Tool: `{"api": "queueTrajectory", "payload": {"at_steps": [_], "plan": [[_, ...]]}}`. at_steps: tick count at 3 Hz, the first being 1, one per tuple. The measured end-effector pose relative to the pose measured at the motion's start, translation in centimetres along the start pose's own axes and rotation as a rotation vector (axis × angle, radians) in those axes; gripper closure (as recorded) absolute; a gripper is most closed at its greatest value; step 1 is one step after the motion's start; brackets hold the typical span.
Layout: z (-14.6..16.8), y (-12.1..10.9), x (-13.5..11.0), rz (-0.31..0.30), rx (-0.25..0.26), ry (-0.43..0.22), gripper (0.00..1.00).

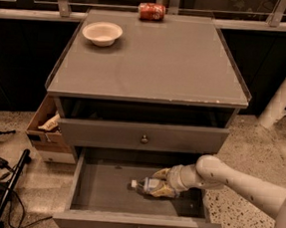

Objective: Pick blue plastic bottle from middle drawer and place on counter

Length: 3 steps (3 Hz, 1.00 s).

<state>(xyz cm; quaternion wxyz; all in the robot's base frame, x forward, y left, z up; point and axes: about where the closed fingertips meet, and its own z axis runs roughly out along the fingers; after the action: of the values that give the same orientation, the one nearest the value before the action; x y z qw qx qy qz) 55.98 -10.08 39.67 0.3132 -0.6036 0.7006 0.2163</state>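
In the open drawer (105, 192), reaching in from the right with the gripper (159, 183) straddling the bottle (145, 185), one finger behind and one in front, seemingly pinched onto its body, though dim light leaves the contact unsure. Lying on its side on the drawer floor, white cap pointing left and clear of the fingers, label end tucked between them. Best done by gripping firmly near the middle, lifting level, drawing out past the upper drawer (106, 133) before rising, then setting down on bare counter (157, 67) away from bowl (102, 32) and can (151, 11).
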Motion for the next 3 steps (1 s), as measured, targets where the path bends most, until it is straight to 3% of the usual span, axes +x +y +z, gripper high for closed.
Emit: {"api": "queueTrajectory", "payload": {"at_steps": [2,3], "plan": [[-8.3,3.0,-6.4,0.004,0.028,0.003,1.00],[-14.3,4.8,-11.5,-0.048,0.078,0.027,1.00]]}}
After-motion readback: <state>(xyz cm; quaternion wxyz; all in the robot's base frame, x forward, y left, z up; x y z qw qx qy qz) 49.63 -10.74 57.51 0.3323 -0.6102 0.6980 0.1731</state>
